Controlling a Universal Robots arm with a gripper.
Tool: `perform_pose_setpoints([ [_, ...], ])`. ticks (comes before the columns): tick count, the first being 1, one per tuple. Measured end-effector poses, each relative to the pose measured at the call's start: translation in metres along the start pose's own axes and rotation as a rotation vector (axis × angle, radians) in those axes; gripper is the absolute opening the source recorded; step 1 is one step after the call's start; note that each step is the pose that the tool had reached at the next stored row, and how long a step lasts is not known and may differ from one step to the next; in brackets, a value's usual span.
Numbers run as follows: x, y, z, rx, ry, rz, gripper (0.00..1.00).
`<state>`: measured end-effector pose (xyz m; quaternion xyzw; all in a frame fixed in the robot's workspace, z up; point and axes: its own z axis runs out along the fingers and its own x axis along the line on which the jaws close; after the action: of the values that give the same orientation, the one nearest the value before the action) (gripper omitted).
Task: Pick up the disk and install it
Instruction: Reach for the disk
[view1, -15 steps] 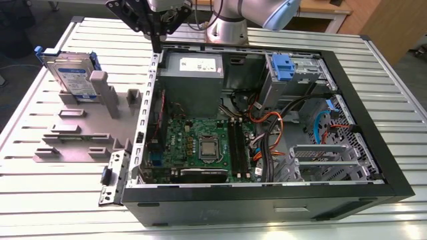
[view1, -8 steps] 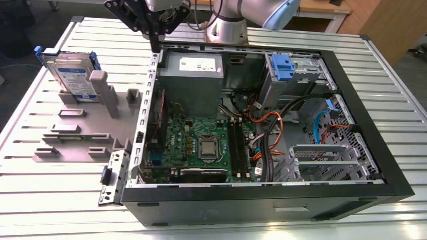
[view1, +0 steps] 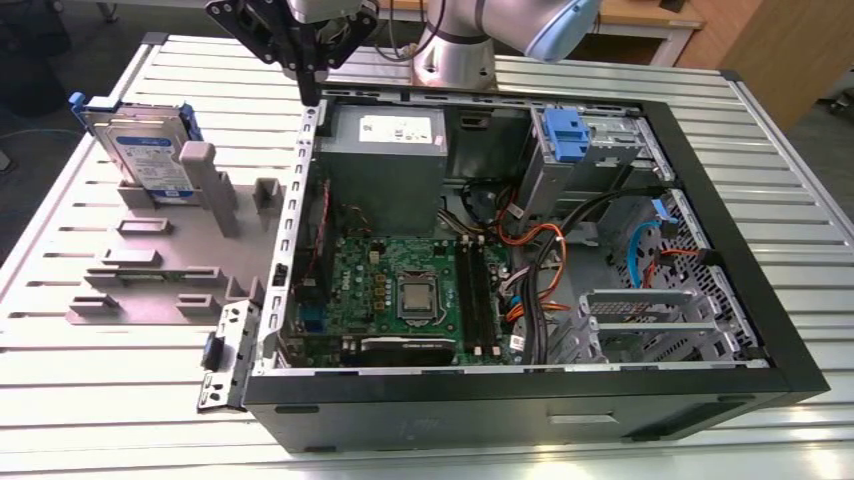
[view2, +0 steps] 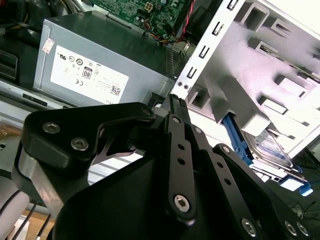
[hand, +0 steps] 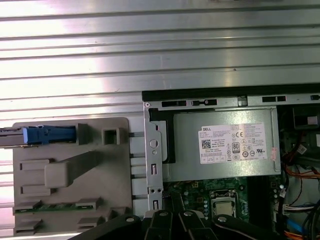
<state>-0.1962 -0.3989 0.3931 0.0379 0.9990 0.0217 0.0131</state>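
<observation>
Jaws hang at the 11 o'clock corner of the open computer case (view1: 534, 395), black fingertips (view1: 310, 88) pressed together with nothing held. In the exterior view the disk (view1: 139, 150) sits at their 8 o'clock, well apart. It stands on edge in a matte grey plastic fixture (view1: 174, 270) on the ribbed metal surface (view1: 787, 150). It's a silver slab with a white-and-blue label and a bright blue carrier. Its long axis looks to run roughly 11 to 5. Not yet picked up, I'd say.

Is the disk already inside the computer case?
No, the disk stands on edge in the grey fixture at the exterior view's left, outside the computer case.
</observation>
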Motion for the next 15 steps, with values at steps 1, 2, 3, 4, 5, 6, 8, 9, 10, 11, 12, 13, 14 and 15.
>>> perform_pose_setpoints([
  [1,0.0003,0.0,0.0,0.0,0.0,0.0,0.11],
  [2,0.0006,0.0,0.0,0.0,0.0,0.0,0.11],
  [3,0.0009,-0.0001,0.0,0.0,0.0,0.0,0.11],
  [4,0.0012,-0.0001,0.0,0.0,0.0,0.0,0.11],
  [5,0.0014,-0.0001,0.0,0.0,0.0,0.0,0.11],
  [6,0.0017,-0.0001,0.0,0.0,0.0,0.0,0.11],
  [8,0.0024,-0.0002,0.0,-0.0001,0.0,0.0,0.11],
  [9,0.0027,-0.0002,-0.0001,0.0,0.0,0.0,0.11],
  [10,0.0031,-0.0002,0.0,-0.0001,0.0,0.0,0.11],
  [11,0.0035,-0.0003,0.0,-0.0001,0.0,0.0,0.11],
  [12,0.0038,-0.0003,0.0,-0.0001,0.0,0.0,0.11],
  [13,0.0041,-0.0003,0.0,0.0,0.0,0.0,0.11],
  [14,0.0044,-0.0003,-0.0001,-0.0001,0.0,0.0,0.11],
  [15,0.0048,-0.0004,-0.0001,0.0,0.0,0.0,0.11],
])
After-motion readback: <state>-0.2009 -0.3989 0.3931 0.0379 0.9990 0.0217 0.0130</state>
